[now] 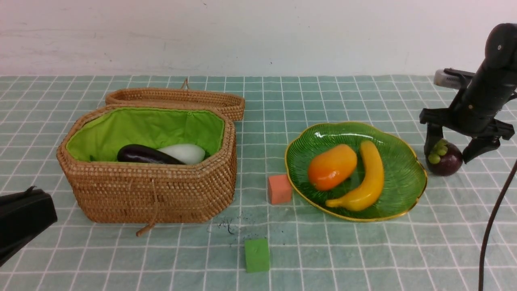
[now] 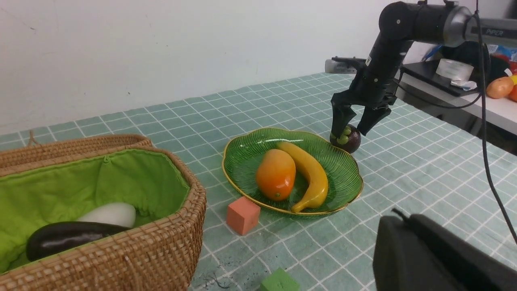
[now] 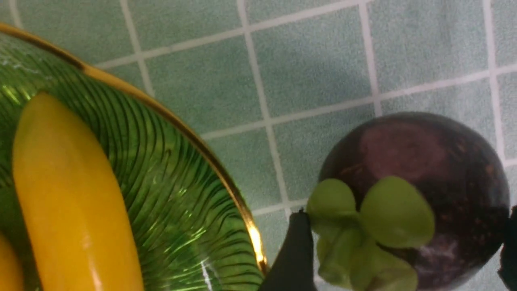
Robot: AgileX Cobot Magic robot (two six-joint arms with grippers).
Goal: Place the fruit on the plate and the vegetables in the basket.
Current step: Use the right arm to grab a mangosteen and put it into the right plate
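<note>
- Right hand (image 1: pixel 448 157) stood spread astride the mangosteen (image 1: pixel 444 161) on the surface (image 1: pixel 363 250), just beside the plate (image 1: pixel 404 169).
- Banana (image 1: pixel 369 178) and mango (image 1: pixel 332 166) lay on it.
- Left hand (image 1: pixel 24 218): it was shut.

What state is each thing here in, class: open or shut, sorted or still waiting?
basket, lid open
eggplant, lying in the basket
radish, lying in the basket
mango, on the plate
banana, on the plate
mangosteen, on the tablecloth beside the plate
right gripper, open, straddling the mangosteen
left gripper, shut
orange cube, on the tablecloth
green cube, on the tablecloth
</note>
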